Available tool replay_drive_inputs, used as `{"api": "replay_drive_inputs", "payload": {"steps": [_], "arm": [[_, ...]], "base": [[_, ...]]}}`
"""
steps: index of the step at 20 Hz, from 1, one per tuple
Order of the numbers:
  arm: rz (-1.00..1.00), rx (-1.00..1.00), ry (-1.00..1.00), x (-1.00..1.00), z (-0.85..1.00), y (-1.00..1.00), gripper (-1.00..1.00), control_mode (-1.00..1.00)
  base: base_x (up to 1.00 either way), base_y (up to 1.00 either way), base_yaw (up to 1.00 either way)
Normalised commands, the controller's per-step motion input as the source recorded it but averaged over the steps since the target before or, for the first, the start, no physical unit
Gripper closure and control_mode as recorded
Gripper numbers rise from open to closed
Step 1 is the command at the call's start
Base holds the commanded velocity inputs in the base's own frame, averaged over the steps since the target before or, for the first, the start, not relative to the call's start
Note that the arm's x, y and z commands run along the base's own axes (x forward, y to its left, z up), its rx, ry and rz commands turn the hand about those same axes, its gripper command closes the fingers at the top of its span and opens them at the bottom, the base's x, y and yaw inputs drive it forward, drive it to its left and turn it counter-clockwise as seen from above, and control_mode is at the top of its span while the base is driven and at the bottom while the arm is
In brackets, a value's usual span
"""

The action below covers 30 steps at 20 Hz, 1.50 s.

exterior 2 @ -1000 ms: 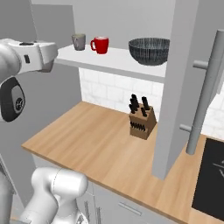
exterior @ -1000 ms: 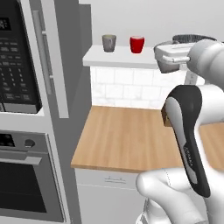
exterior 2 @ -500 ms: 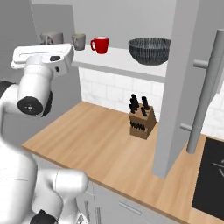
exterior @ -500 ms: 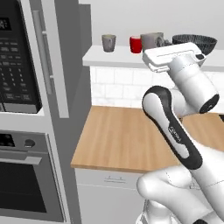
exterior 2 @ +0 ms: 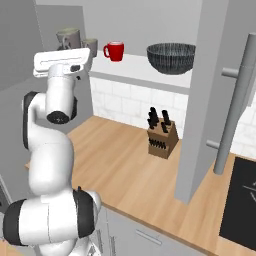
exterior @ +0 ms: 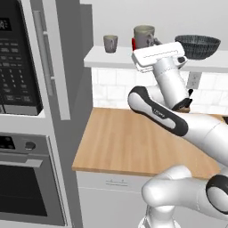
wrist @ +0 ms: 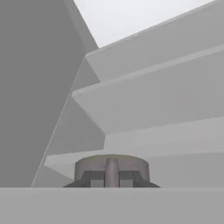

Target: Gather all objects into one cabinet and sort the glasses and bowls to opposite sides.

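The tool [wrist: 111,178] is clenched on a matte grey handled cup [exterior: 144,36], gripped by its handle and carried upright at the height of the long white shelf board [exterior: 111,60] of the open wall cabinet, probably so it can be set down level. A second small grey cup [exterior: 110,43] stands at the shelf's left and a bright red cup [exterior 2: 115,51] mid-shelf, while the wide dark ribbed bowl [exterior 2: 170,58] stands well apart at the right, so the held cup likely belongs with the cups.
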Motion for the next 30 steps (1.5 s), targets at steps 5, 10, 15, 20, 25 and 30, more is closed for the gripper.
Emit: {"api": "replay_drive_inputs", "payload": {"steps": [5,10,15,20,25,30], "arm": [[-0.28,0.0,0.0,0.39,0.0,0.0,1.0,-1.0],[-0.19,0.04,-0.01,0.25,-0.11,0.08,1.0,-1.0],[-0.01,0.18,-0.08,0.38,-0.17,0.29,1.0,-1.0],[0.0,0.1,-0.07,0.45,-0.21,0.23,1.0,-1.0],[0.0,0.0,-0.05,0.5,-0.5,0.22,1.0,-1.0],[0.0,0.0,-0.05,0.52,-0.31,0.18,1.0,-1.0]], "base": [[0.0,0.0,0.0],[0.0,0.0,0.0],[0.0,0.0,0.0],[0.0,0.0,0.0],[0.0,0.0,0.0],[0.0,0.0,0.0]]}}
